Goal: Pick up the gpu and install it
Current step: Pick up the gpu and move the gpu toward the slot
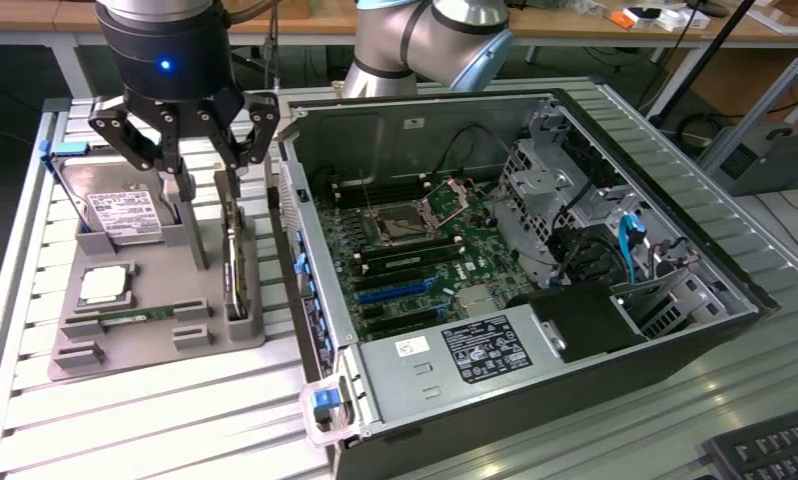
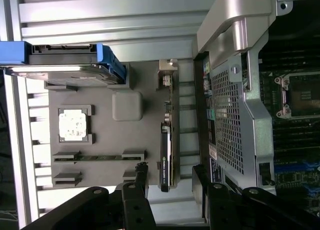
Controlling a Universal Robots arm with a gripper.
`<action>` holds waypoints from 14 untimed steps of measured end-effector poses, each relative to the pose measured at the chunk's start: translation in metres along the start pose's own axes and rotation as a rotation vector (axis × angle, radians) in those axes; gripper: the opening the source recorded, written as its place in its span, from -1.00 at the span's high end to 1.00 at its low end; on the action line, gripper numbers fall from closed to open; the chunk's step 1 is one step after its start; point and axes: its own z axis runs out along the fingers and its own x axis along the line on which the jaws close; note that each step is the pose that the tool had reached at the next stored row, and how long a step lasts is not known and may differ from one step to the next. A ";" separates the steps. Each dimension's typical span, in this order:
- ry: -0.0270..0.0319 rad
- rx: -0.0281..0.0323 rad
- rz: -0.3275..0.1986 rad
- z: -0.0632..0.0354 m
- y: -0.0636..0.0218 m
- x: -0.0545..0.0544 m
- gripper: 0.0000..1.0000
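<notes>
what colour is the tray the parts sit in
Grey; the parts tray shows best in the exterior view.

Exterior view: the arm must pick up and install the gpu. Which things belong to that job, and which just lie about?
Job: gpu, open gripper over it, computer case, grey tray holding the gpu.
Lying about: hard drive, processor chip, memory stick, keyboard.

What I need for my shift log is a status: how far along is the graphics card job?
Done: nothing visible yet; the graphics card stands on edge in its gray tray, outside the open computer case. In hand: the gripper hangs over the card, jaws open, holding nothing. Left: lifting the card and fitting it in the case.
</notes>
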 end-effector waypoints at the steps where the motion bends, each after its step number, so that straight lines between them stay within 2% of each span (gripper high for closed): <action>1: 0.0000 0.0000 0.000 0.0002 0.0000 0.000 0.04; 14: 0.0000 0.0000 0.000 0.0039 -0.0002 0.000 0.04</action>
